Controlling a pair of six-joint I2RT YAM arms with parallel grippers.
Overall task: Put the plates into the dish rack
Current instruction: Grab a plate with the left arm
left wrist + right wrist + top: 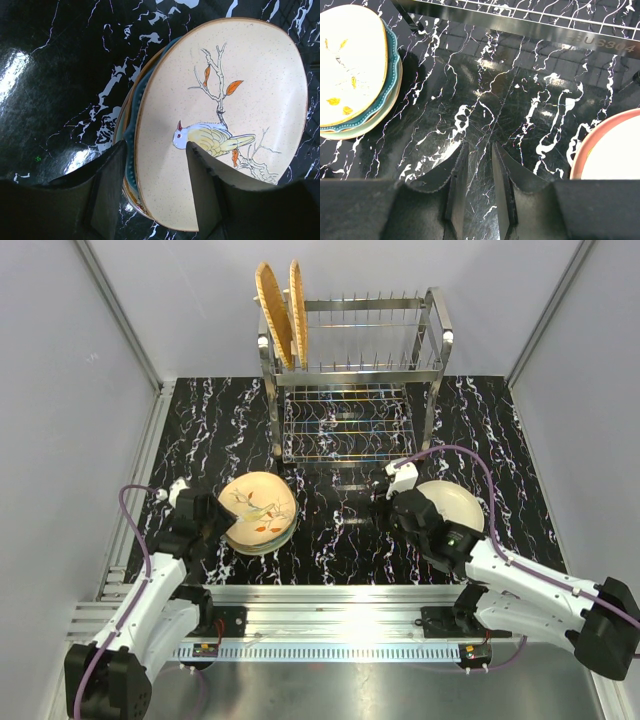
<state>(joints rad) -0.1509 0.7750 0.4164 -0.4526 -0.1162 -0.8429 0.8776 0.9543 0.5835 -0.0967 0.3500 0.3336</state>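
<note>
The dish rack (pixel 355 370) stands at the back, with two orange woven plates (pixel 283 310) upright in the left end of its top tier. A stack of plates lies at the left, topped by a cream bird-and-branch plate (pixel 258 508) (pixel 225 110) over a teal plate (pixel 131 145). My left gripper (pixel 222 520) (pixel 156 145) is open, its jaws straddling the left rim of the bird plate. My right gripper (pixel 390 495) (pixel 480 146) is empty, its jaws a narrow gap apart over the bare table. A second stack with a pink-edged plate (pixel 600 150) (pixel 455 505) lies right of it.
The black marbled table top (pixel 340 530) (pixel 485 90) lies between the two stacks. The rack's lower steel rail (pixel 530 32) crosses the top of the right wrist view. Grey walls close in the back and sides. A metal rail (pixel 330 605) runs along the near edge.
</note>
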